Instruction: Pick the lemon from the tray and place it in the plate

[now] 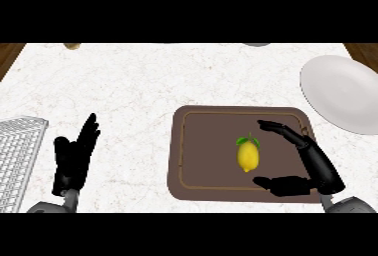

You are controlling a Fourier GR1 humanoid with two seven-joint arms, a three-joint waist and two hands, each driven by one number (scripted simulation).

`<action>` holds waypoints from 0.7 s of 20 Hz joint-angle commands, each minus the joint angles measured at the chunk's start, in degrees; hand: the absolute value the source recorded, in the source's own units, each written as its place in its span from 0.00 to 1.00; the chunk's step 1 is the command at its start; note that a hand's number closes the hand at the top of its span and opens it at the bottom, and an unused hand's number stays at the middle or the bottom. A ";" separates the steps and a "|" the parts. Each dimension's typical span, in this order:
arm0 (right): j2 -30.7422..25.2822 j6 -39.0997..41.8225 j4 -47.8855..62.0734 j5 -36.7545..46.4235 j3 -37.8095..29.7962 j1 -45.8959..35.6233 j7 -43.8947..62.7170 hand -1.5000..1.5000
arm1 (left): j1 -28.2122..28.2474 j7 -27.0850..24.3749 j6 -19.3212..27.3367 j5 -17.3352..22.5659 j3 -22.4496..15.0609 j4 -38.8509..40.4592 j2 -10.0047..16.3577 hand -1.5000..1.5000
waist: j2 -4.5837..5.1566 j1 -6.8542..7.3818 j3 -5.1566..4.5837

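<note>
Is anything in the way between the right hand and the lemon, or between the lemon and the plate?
Nothing visible. The right hand is open beside the lemon, with only bare tray between them. Between lemon and plate lie just the tray's rim and bare counter, apart from that hand's own fingers.

No legible text, label, brand, number or sign on any surface in view.
</note>
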 commanded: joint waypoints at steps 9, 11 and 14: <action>-12.58 10.26 -8.79 17.47 5.21 -11.66 28.82 0.00 | -3.60 2.47 -2.24 0.05 2.07 1.65 0.66 0.50 | -0.01 0.99 -0.07; -13.57 15.52 -11.71 16.63 6.91 -11.70 33.82 0.00 | -1.67 1.64 -2.12 -0.34 1.14 -0.01 -0.10 0.50 | -0.15 0.97 -0.07; -13.27 25.53 -7.90 11.99 6.83 -18.30 39.10 0.00 | -2.38 -1.16 -2.33 -1.45 1.01 4.11 -1.21 0.50 | 0.17 1.58 -0.10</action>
